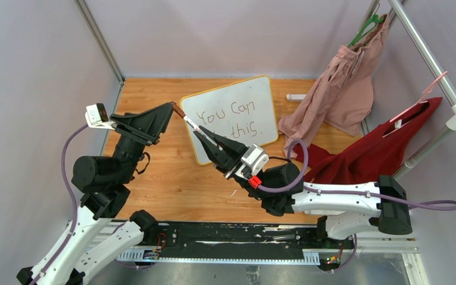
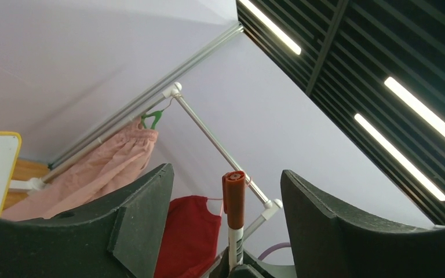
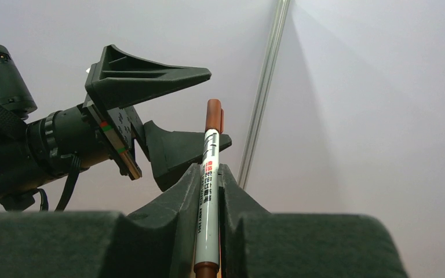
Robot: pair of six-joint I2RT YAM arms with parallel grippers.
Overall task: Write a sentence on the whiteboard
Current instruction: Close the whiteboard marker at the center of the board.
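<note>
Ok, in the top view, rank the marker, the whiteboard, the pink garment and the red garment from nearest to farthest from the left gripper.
From the left gripper:
1. marker, right at its tips
2. whiteboard, just beyond, centre
3. pink garment, back right
4. red garment, far right

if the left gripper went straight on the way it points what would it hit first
Most likely the capped end of the marker, which the right gripper holds lined up between the left gripper's open fingers. Depth is unclear, but it looks close.

whiteboard: yellow-framed, lying skewed | sentence: "You Can" above half-hidden "this"
</note>
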